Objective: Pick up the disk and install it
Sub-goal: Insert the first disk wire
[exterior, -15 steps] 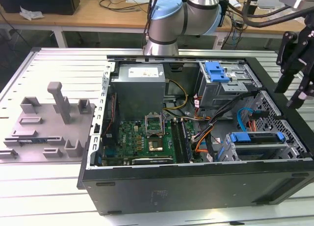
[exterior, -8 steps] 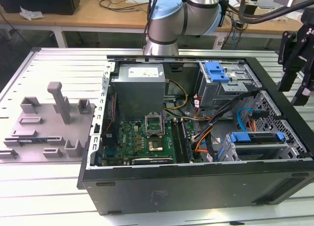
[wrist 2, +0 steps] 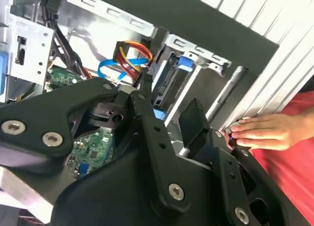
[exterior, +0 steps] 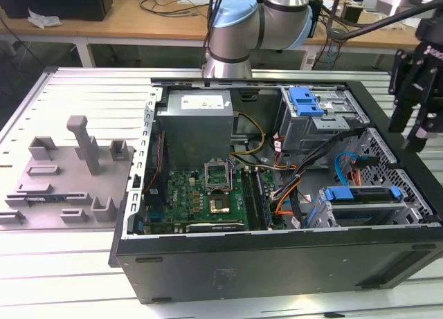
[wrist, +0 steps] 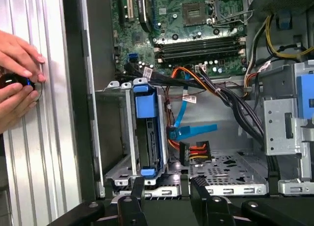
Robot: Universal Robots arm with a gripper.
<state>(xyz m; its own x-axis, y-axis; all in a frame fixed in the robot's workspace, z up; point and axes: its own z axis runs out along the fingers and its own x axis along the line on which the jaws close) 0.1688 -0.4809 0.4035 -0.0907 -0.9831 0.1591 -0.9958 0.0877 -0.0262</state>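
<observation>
Blue-framed disk (wrist: 148,133) in drive cage (wrist: 117,173) | end effector (wrist: 168,186) jaws apart, empty

Open computer case (exterior: 277,263), motherboard (exterior: 197,194), grey power supply (exterior: 197,129)

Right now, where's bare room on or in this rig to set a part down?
Bare: slatted table around the grey fixture and in front of the case. Crowded: cables between the perforated end wall and the board; hands beside the case.
</observation>
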